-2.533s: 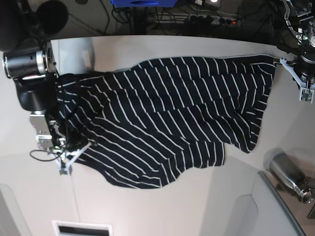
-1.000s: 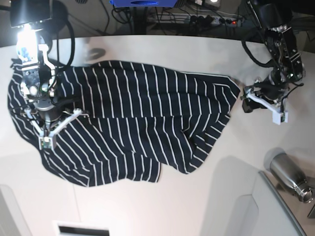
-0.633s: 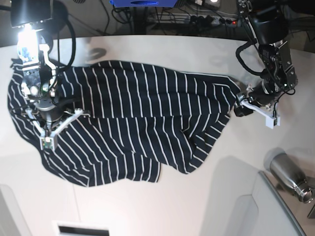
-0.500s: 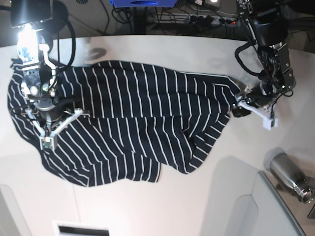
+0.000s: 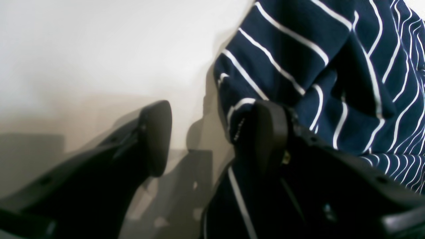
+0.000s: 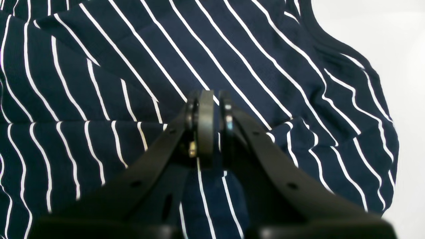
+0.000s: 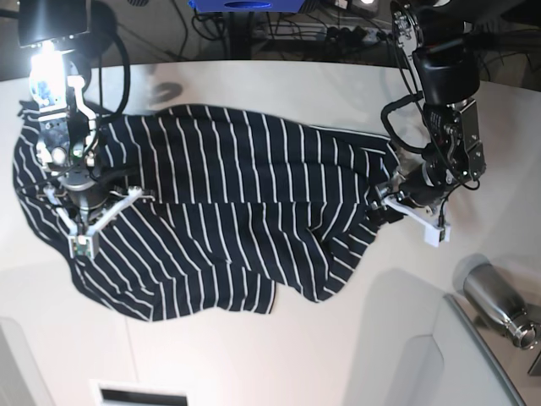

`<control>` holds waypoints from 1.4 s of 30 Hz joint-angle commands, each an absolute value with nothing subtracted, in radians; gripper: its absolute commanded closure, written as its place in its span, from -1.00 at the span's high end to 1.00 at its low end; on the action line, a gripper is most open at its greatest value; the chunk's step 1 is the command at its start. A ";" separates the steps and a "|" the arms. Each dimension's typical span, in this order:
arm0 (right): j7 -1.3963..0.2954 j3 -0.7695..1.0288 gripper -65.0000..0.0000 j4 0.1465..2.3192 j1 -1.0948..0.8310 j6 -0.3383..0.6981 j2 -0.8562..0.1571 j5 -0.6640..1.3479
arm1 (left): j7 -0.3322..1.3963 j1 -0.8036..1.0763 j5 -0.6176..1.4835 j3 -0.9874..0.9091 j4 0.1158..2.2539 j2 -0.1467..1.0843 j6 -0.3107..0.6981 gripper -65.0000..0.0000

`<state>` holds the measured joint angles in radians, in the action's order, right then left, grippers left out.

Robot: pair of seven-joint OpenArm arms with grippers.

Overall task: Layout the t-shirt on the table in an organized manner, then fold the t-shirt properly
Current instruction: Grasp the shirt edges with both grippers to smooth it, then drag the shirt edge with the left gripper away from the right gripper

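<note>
T-shirt: the t-shirt lies spread but rumpled across the table, running from about 9 o'clock toward 3 o'clock in the base view, dark navy with thin white stripes; its lower hem sags toward 6 o'clock.

Table: white and smooth, bare along the near side and at the far curved edge.

My left claw: my left claw sits at the 3 o'clock edge of the shirt, jaws apart. One finger presses against a bunched fold of fabric; the other finger stands over bare table, with a gap between them. No cloth is clamped between them.

My right claw: my right claw is at 9 o'clock, over the striped fabric, its jaws drawn together with only a thin sliver between the tips. I cannot tell whether any cloth is pinched in that sliver.

Bottle: a metal bottle lies on its side near 4 o'clock, well apart from the shirt.
</note>
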<state>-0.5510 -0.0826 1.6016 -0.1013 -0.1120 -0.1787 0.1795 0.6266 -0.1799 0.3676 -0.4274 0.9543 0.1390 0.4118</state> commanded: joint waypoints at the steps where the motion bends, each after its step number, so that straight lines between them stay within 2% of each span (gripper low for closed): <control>1: -0.532 -0.079 -0.88 1.616 -0.091 -0.111 -0.186 0.174 | 0.610 -0.193 0.360 -0.424 0.961 0.143 0.409 0.15; 12: -0.532 -0.081 -0.88 1.607 -0.084 -0.111 -0.188 0.174 | 0.598 -0.189 0.369 -0.426 0.978 0.122 0.409 0.12; 18: -0.530 -0.081 -0.88 1.527 -0.064 -0.111 -0.188 0.174 | 0.596 -0.188 0.371 -0.430 0.972 0.122 0.409 -0.25; 31: -0.526 -0.081 -0.88 1.508 -0.048 -0.111 -0.188 0.174 | 0.595 -0.206 0.371 -0.433 0.969 0.124 0.410 -0.28; 32: -0.526 -0.081 -0.88 1.508 -0.048 -0.111 -0.188 0.174 | 0.595 -0.213 0.366 -0.433 0.966 0.124 0.410 -0.32; 33: -0.526 -0.081 -0.88 1.508 -0.048 -0.111 -0.188 0.174 | 0.595 -0.219 0.363 -0.433 0.954 0.124 0.409 -0.44; 36: -0.526 -0.081 -0.88 1.509 -0.048 -0.110 -0.188 0.174 | 0.591 -0.242 0.361 -0.433 0.912 0.128 0.409 -1.00; 42: -0.526 -0.082 -0.88 1.514 -0.050 -0.110 -0.188 0.174 | 0.558 -0.251 0.361 -0.433 0.924 0.133 0.409 -1.00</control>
<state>-0.5465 -0.0834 1.4921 -0.0647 -0.1120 -0.1791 0.1795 0.5827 -0.2260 0.3431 -0.4313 0.8989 0.1211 0.3985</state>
